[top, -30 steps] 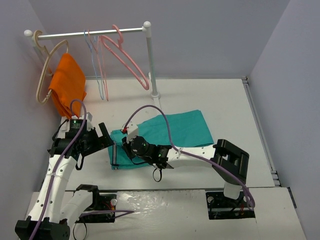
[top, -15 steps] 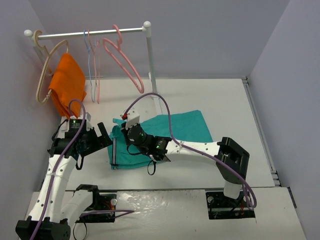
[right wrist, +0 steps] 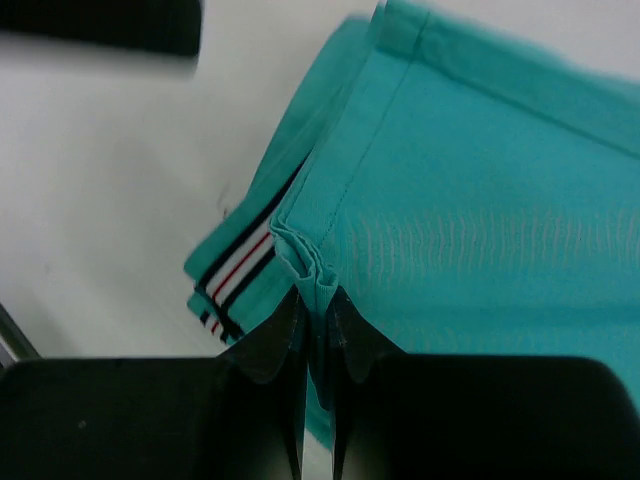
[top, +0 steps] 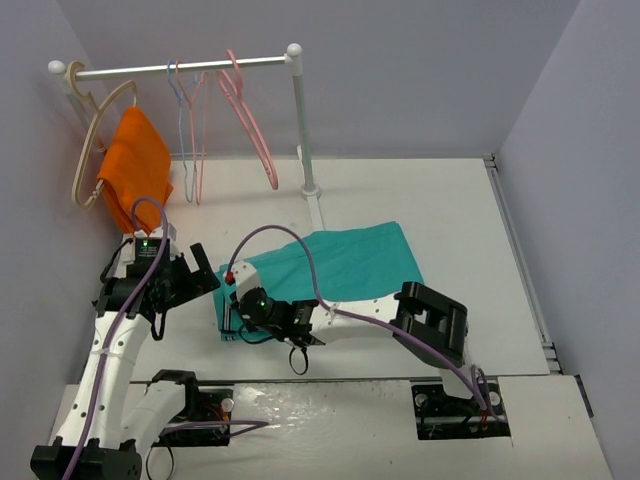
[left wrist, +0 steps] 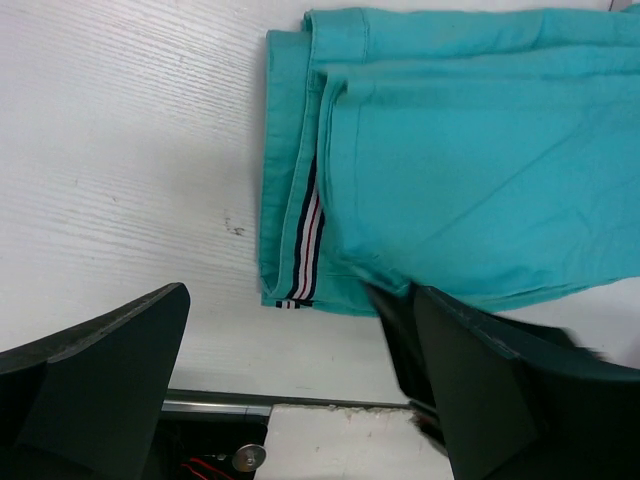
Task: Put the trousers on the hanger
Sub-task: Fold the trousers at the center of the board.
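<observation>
Now the teal trousers [top: 340, 262] lie flat on the white bench [top: 460, 210], with the striped band [left wrist: 308, 235] at their left end. The right gripper [right wrist: 318, 305] is pinched tight on a small fold of the trousers near that band. The left gripper [left wrist: 300, 300] is spread wide just beside the same end, and it grasps nothing. The pink hanger [top: 255, 135] hangs on the white rail [top: 150, 69] at the back, well apart from the trousers. An orange cloth [top: 135, 175] hangs near the left end of the rail
</observation>
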`<state>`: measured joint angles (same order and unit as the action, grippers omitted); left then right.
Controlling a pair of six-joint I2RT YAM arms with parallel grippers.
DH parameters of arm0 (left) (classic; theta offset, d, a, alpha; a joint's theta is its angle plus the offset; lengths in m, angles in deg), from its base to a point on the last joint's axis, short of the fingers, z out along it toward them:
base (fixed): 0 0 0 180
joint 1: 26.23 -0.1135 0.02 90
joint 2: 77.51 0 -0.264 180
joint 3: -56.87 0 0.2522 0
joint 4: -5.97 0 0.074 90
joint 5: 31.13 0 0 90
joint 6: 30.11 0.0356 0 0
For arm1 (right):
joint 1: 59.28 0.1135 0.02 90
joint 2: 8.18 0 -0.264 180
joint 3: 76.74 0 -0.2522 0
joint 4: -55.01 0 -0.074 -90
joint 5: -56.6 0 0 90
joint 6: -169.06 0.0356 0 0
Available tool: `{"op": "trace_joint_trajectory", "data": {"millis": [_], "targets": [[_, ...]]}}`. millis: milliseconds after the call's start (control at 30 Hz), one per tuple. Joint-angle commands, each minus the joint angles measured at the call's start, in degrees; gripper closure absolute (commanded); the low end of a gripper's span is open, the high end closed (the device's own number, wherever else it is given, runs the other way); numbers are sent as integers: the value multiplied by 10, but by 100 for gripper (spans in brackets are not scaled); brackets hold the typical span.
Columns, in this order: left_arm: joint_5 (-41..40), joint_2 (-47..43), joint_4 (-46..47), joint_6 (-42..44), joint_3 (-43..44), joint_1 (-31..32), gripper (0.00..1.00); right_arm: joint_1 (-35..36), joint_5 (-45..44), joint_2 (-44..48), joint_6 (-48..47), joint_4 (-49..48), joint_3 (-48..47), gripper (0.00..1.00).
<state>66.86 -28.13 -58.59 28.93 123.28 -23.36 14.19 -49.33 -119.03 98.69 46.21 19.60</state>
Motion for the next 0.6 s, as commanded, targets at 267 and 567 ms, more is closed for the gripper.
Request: {"op": "trace_joint_trajectory", "data": {"millis": [267,567], "targets": [[-11,4,38,-9,-8,-8,6,36,140,8,-20,60,-7,90],[4,34,103,-34,-70,-8,17,36,137,30,-17,47,16,53]]}}
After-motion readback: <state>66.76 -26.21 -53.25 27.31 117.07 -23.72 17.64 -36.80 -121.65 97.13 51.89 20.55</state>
